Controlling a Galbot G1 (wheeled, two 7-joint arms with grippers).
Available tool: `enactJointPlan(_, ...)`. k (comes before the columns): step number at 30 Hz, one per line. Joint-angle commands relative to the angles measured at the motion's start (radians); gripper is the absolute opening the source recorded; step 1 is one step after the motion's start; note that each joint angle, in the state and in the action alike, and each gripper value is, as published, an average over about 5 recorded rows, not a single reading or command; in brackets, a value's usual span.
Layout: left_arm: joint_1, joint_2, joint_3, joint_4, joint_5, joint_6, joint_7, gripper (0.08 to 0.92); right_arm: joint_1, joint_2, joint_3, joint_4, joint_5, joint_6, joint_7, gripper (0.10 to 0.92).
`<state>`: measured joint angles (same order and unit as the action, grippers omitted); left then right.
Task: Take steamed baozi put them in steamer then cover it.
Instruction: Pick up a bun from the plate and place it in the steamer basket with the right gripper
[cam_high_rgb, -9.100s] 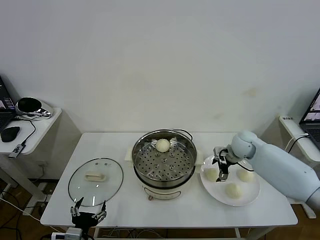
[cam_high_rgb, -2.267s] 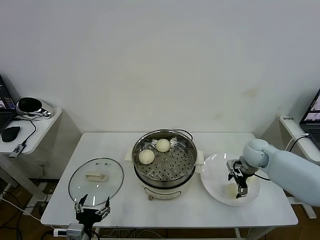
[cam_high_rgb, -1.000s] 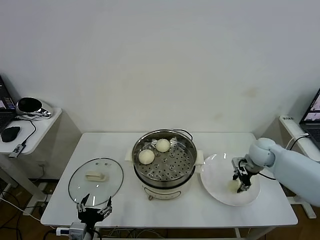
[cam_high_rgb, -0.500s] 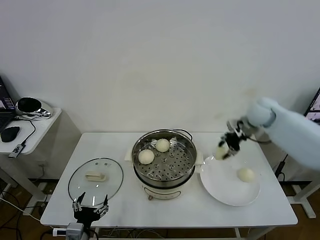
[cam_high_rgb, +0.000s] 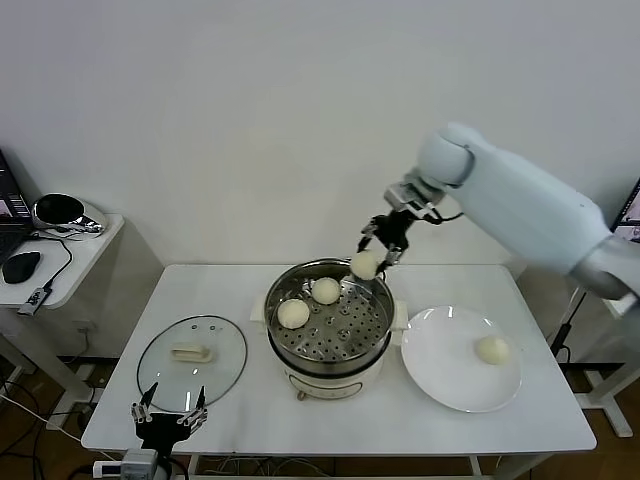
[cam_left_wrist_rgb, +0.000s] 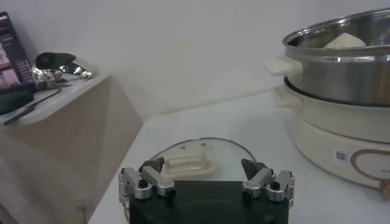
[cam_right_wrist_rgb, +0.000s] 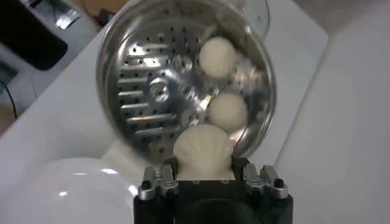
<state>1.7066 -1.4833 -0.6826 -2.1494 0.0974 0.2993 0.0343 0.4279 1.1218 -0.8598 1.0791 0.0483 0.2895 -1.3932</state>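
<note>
My right gripper (cam_high_rgb: 372, 254) is shut on a cream-white baozi (cam_high_rgb: 364, 265) and holds it above the far right rim of the steel steamer (cam_high_rgb: 328, 352). The held baozi also shows between the jaws in the right wrist view (cam_right_wrist_rgb: 203, 149). Two baozi (cam_high_rgb: 293, 313) (cam_high_rgb: 325, 290) lie on the perforated tray inside the steamer. One baozi (cam_high_rgb: 491, 349) lies on the white plate (cam_high_rgb: 445, 365). The glass cover (cam_high_rgb: 191, 351) lies flat on the table left of the steamer. My left gripper (cam_high_rgb: 166, 417) is open at the table's front edge, near the cover.
A side table (cam_high_rgb: 70, 262) with a mouse and a shiny object stands at the far left. A cable runs behind the steamer. The white wall is close behind the table (cam_high_rgb: 340, 420).
My right gripper closed on a baozi on the plate, lifted it, and carried it left to above the steamer's far right rim. One baozi is left on the plate.
</note>
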Motion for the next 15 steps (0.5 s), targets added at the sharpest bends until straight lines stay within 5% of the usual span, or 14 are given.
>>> enactJointPlan(1,0.005,-0.006,-0.002,-0.004,0.002,-0.002,-0.002,0.823,-0.008,0.132,-0.061,0.017,-0.142,0.315,0.007,0.551)
enactJointPlan(15,-0.004,-0.014,0.009,0.013,0.001,-0.006,-0.005,0.823,-0.053,0.06,-0.15,0.345,-0.263,0.35,0.022,0.552)
